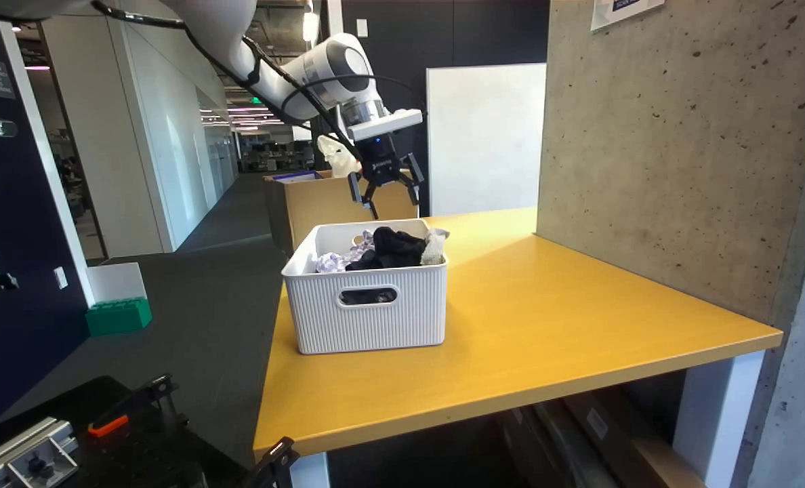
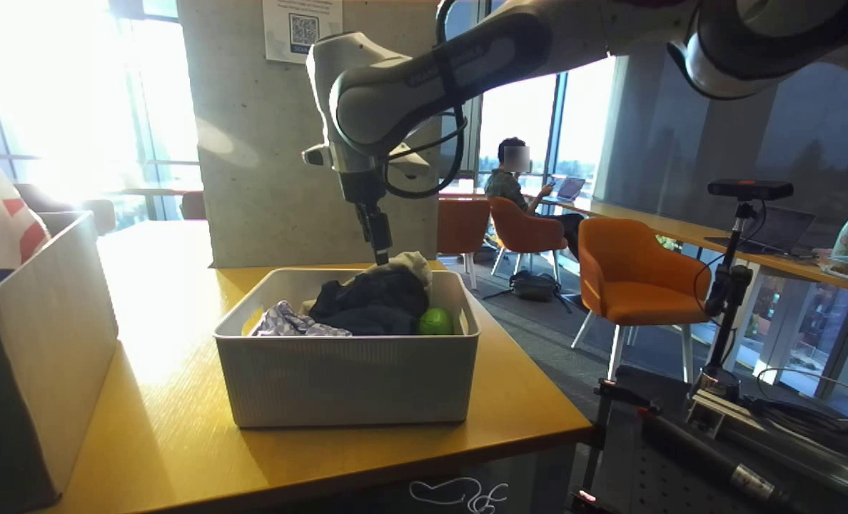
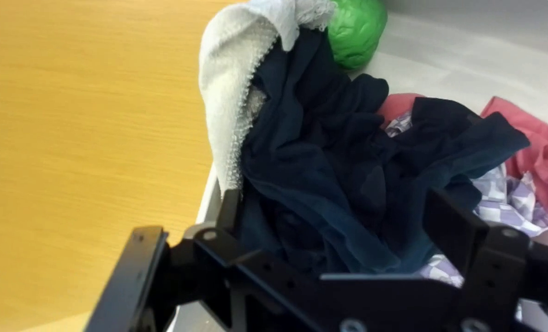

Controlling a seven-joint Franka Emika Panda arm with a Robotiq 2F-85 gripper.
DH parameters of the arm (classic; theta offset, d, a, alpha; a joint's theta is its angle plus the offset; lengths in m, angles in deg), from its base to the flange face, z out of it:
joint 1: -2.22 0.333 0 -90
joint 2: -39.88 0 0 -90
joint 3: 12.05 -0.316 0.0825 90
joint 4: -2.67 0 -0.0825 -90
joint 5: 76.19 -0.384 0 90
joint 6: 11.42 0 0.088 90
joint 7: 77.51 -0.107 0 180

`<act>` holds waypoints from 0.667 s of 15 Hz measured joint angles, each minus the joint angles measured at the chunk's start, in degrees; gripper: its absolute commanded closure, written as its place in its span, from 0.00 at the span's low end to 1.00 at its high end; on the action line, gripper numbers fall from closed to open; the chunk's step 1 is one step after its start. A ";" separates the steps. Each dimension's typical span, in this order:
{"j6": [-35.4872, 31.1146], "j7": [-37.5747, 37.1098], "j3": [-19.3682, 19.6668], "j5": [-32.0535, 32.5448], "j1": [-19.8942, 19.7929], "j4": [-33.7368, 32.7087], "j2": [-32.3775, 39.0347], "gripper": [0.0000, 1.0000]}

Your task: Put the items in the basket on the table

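A white ribbed basket (image 1: 368, 329) stands on the yellow table (image 1: 579, 305); it also shows in an exterior view (image 2: 352, 385). Inside lie a dark navy cloth (image 3: 324, 138), a white cloth (image 3: 228, 69) draped over the rim, a green ball (image 3: 354, 34), a purple-white checkered cloth (image 3: 509, 210) and a pink cloth (image 3: 546, 157). The pink cloth is hidden in both exterior views. My gripper (image 1: 389, 198) is open and empty above the basket, pointing down. In the wrist view its fingers (image 3: 336, 205) are spread on either side of the dark cloth.
A cardboard box (image 2: 53, 343) with a white bag stands beside the basket; it also shows in an exterior view (image 1: 341, 203). A concrete pillar (image 1: 680, 149) borders the table. Orange chairs (image 2: 627, 278) and a seated person (image 2: 510, 178) are in the background.
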 measured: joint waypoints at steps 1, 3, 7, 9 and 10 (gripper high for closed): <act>1.36 2.30 -0.15 -0.22 0.02 -2.70 1.90 0.00; 4.44 7.11 -0.31 -1.04 0.03 -7.84 5.45 0.00; 10.00 14.38 -0.31 -1.96 0.25 -17.40 11.86 0.00; 12.46 17.08 -0.29 -2.01 0.46 -22.03 14.91 0.00; 13.71 18.30 -0.29 -2.01 0.59 -24.26 16.37 0.00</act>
